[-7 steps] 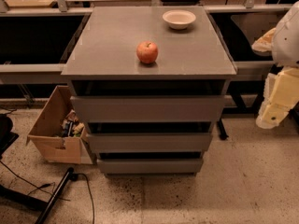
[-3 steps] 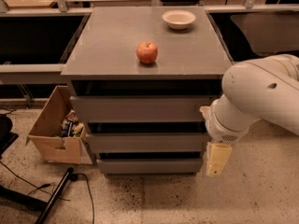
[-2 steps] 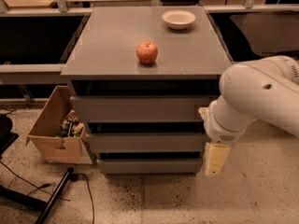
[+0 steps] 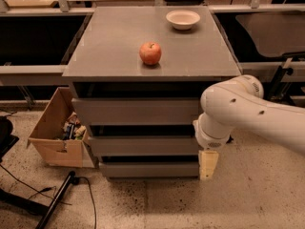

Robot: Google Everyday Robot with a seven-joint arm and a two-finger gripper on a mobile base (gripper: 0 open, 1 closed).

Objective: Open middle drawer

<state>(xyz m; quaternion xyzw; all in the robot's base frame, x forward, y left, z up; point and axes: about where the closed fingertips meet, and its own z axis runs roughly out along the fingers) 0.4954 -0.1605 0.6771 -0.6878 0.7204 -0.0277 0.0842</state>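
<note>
A speckled floor (image 4: 162,204) is seen nearest, with a black cable (image 4: 89,202) trailed across it at the lower left. Just above it, the hand (image 4: 208,164) is hung pointing downward from a thick white arm (image 4: 252,113) that is brought in from the right edge. The hand is placed at the right end of the lowest front (image 4: 147,169), below the right end of the middle drawer (image 4: 143,146). Whether the cabinet is touched by it cannot be told. Whether the hand is released or clenched cannot be told either, and nothing is seen grasped in it.

The middle drawer is found as the second of three stacked grey fronts. It appears pushed in, and a dark gap is shown above it. Above it the uppermost front (image 4: 136,111) is set under the overhanging grey worktop (image 4: 109,42).

To the left of the cabinet, on the floor, an open cardboard box (image 4: 50,132) is stood, with small mixed items held inside.

On the worktop, a red apple (image 4: 150,53) is placed near the middle, and a shallow white bowl (image 4: 183,19) is set farther back toward the right, well apart from the apple.
</note>
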